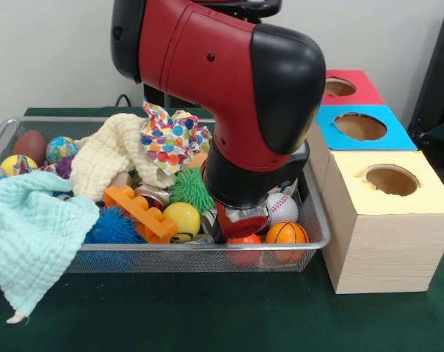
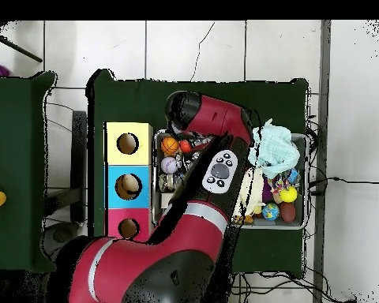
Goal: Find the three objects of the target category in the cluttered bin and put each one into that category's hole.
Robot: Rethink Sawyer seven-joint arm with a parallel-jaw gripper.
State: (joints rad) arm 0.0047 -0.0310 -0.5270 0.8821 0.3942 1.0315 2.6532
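Draped over the near left rim of the wire bin [image 1: 313,220], a pale mint cloth [image 1: 31,235] hangs down onto the green table [image 1: 207,315]. Behind it in the bin lie a blue spiky ball [image 1: 113,227], an orange toy brick [image 1: 139,213], a yellow ball [image 1: 183,218], a green spiky ball [image 1: 190,188], a cream cloth [image 1: 111,150] and a polka-dot cloth [image 1: 172,138]. At the far left end sit a brown football-shaped ball [image 1: 29,145] and a blue-green patterned ball [image 1: 60,148]. The red and black arm reaches down into the bin's right end, and its bulk hides much of that corner; the gripper [image 1: 240,224] is low among the toys, just above a red-orange ball [image 1: 244,240], and whether it is open or closed cannot be told. Beside it are a small basketball [image 1: 286,235] and a baseball [image 1: 282,207], both near the bin's right wall. Just right of the bin stand three boxes with round holes: yellow [image 1: 390,180], blue [image 1: 361,126] and red [image 1: 340,86].
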